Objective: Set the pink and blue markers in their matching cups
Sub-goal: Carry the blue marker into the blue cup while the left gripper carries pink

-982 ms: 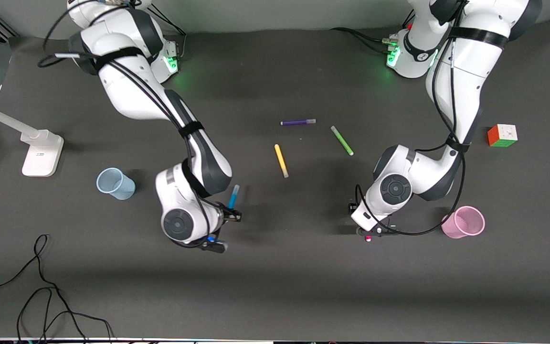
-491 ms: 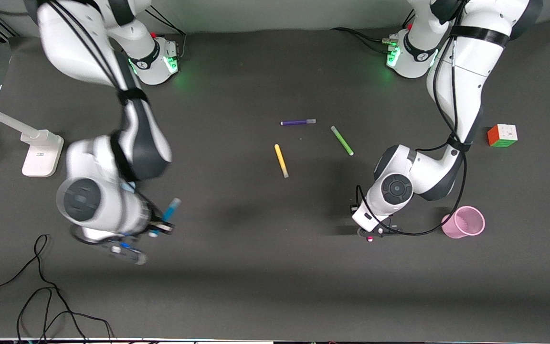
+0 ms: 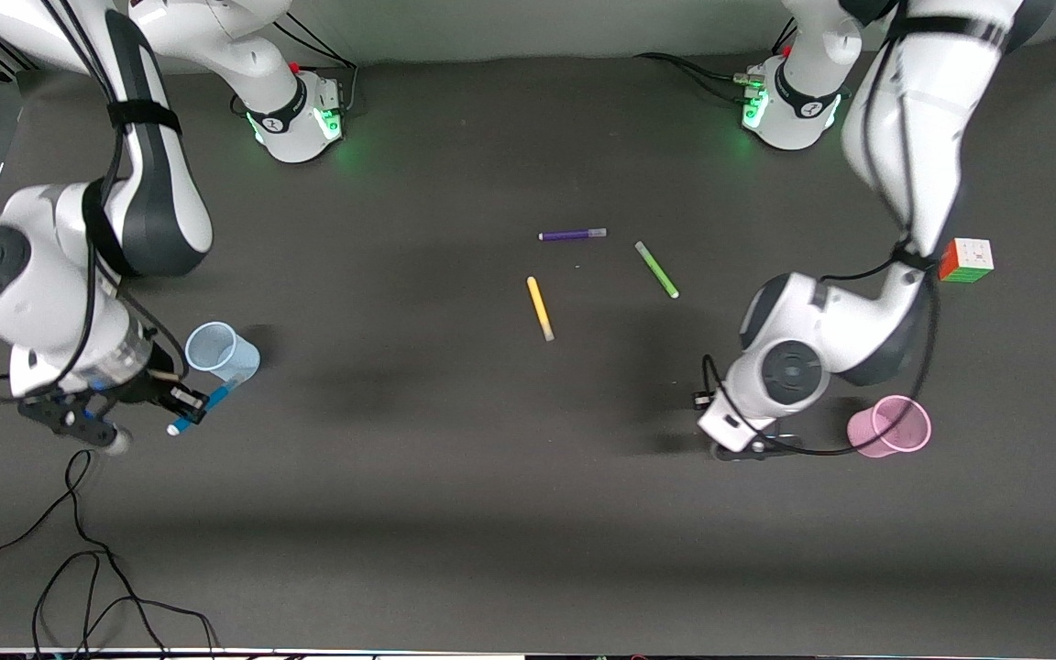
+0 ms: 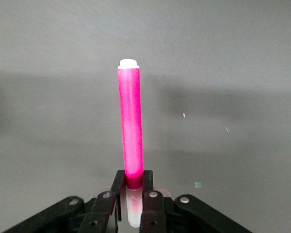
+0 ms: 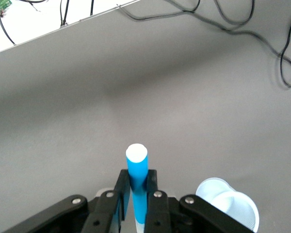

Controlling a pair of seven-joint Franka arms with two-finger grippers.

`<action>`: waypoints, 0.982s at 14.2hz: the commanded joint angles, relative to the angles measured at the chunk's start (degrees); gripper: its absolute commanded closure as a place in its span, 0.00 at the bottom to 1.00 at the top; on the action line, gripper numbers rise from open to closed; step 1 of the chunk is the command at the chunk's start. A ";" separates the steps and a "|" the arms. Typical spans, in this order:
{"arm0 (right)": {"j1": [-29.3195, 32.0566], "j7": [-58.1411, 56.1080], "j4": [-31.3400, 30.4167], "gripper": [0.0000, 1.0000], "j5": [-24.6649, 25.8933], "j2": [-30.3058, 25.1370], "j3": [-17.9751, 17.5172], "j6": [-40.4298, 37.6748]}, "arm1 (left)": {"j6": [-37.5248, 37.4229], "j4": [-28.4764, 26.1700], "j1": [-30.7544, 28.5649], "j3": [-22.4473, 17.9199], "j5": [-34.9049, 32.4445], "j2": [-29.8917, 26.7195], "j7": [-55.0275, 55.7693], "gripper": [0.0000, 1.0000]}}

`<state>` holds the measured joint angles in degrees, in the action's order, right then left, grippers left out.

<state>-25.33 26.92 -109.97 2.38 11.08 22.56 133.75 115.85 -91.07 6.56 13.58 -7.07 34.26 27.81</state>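
Right pincer (image 3: 187, 403) clamped blue marker (image 3: 201, 409) beside blue cup (image 3: 221, 352), set to drop; left pincer (image 4: 132, 194) gripped pink marker (image 4: 131, 131) above bench (image 3: 510, 513), near pink cup (image 3: 890, 427).

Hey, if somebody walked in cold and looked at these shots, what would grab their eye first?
Probably the two bright markers held up off the dark table: the right pincer is shut on the blue marker beside the pale blue cup, and the left pincer is shut on the pink marker beside the pink cup. Next, the purple pen, green pen and yellow pen lying loose mid-table.
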 commanded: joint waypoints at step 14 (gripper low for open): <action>-1.12 -7.77 -26.96 1.00 12.39 -8.89 9.88 20.85 | -39.72 25.56 -17.89 -0.40 -2.14 4.91 -28.43 1.00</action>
<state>-25.71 20.02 -135.84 13.04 3.27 31.22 153.69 81.00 -76.35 -11.78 13.09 -6.84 30.97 -0.15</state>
